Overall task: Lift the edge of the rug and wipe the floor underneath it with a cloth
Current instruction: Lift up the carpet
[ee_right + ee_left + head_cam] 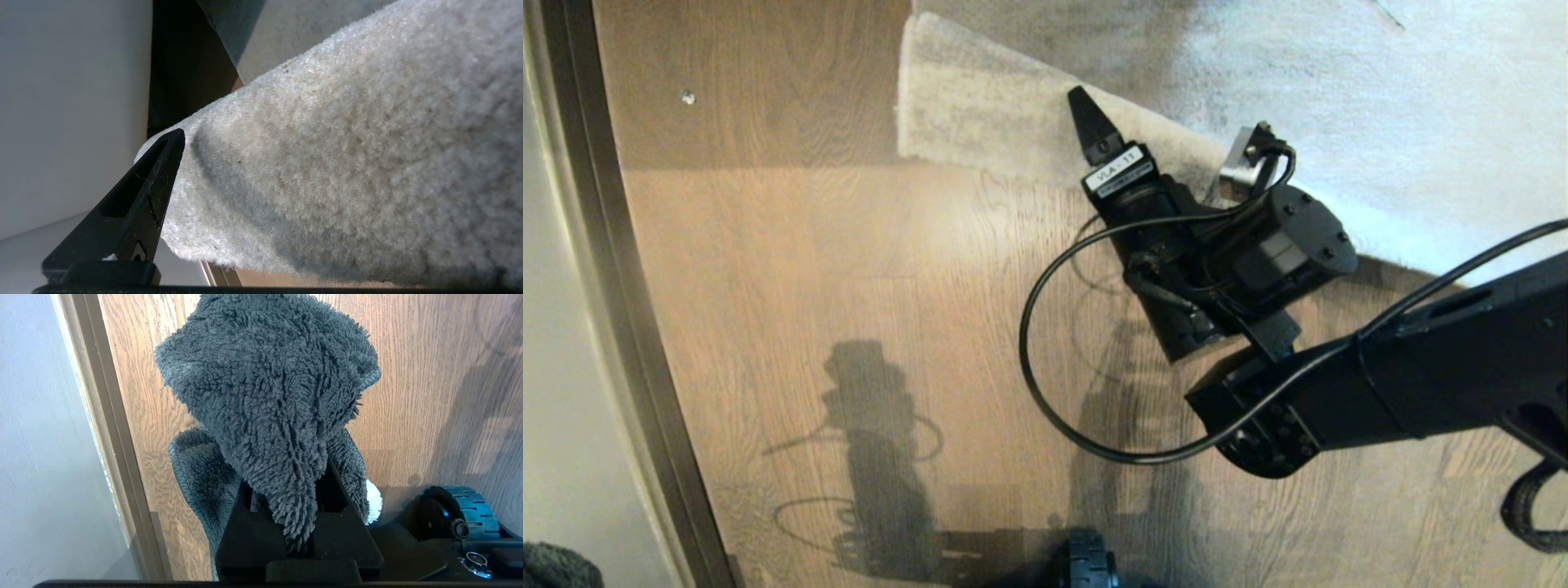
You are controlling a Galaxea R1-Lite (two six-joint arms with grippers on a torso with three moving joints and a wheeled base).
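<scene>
The grey-beige rug point(1339, 90) covers the upper right of the head view, and its rug edge point(980, 159) is raised off the brown wood floor point(849, 261) in a fold. My right gripper point(1104, 135) is at that fold, open. One black finger point(155, 192) lies on the pile side, and the rug edge point(204, 245) fills the gap and hides the other finger. My left gripper point(292, 486) is held up at the left, shut on the dark grey fuzzy cloth point(269, 388), which also shows in the head view's corner point(556, 567).
A wall with a dark baseboard point(621, 286) runs down the left side. A wheel of my base point(1086, 563) is at the bottom, seen also beside the left gripper point(461, 514). A small shiny speck point(688, 97) lies on the floor. The right arm's cable point(1033, 359) loops over the planks.
</scene>
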